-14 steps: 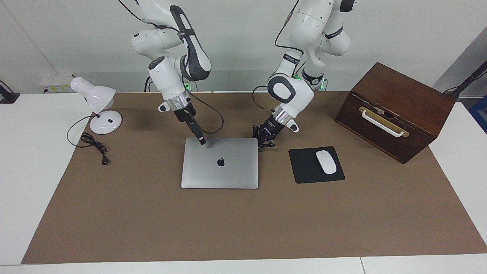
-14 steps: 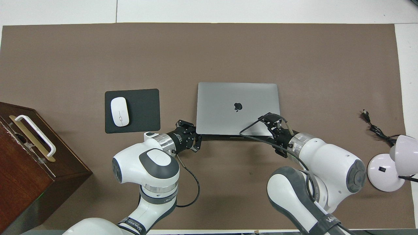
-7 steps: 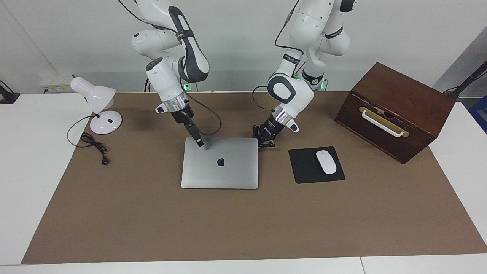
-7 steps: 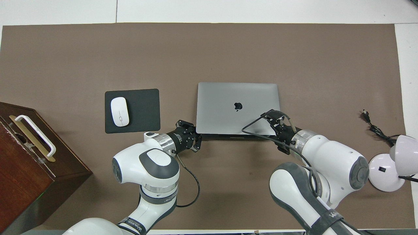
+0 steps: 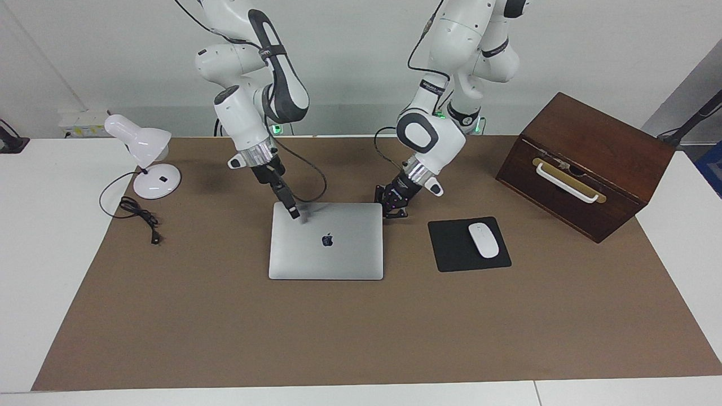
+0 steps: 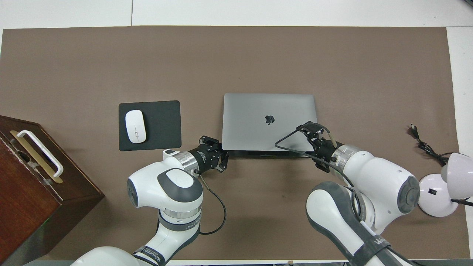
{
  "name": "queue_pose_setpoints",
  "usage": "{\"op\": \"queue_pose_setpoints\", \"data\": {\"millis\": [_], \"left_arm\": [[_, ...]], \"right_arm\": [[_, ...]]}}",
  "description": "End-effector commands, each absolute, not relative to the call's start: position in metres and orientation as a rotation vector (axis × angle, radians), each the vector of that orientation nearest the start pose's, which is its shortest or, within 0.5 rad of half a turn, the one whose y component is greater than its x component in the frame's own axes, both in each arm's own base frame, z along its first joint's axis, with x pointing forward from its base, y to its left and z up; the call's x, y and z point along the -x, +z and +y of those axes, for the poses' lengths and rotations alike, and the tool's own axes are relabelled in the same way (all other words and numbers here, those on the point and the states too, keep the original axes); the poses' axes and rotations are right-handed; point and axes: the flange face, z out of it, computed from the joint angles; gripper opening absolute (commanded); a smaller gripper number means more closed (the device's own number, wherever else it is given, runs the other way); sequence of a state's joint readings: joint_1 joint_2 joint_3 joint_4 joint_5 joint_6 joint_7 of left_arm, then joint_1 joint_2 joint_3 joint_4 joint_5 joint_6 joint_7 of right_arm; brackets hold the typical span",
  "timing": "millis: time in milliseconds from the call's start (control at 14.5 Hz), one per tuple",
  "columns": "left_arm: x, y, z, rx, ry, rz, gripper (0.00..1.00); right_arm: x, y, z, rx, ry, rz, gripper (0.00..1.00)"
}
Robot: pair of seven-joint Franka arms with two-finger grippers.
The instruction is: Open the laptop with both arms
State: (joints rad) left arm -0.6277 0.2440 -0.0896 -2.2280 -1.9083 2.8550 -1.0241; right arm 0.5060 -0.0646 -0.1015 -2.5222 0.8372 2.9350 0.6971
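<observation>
Since a second ago, the robot-side lid edge of the laptop (image 5: 326,242), at the desk (image 5: 361,338) centre, has been raised a crack by the wide-open, empty right gripper (image 5: 293,212) at its overhead 5 o'clock corner, while the shut, empty left gripper (image 5: 395,212) is kept at 7 o'clock, so opening is judged barely begun.

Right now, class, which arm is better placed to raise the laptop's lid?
The right, probably. The right hand is on the laptop lid's raised corner, open. The left hand is shut beside the robot-side corner, likely bracing.
</observation>
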Motion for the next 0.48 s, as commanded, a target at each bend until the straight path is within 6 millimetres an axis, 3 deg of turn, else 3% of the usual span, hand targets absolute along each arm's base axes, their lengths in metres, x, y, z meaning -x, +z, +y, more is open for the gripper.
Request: {"op": "queue_pose_setpoints", "data": {"millis": [0,414], "left_arm": [[-0.427,0.242,-0.308,-1.172,-0.565,2.136,0.00],[-0.427,0.242,-0.308,-1.170,-0.566,2.137,0.00]], "right_arm": [[-0.475,0.349,0.148,2.201,-0.312,1.315,1.00],[-0.497,0.376,0.152,2.149,-0.361,1.291,1.00]]}}
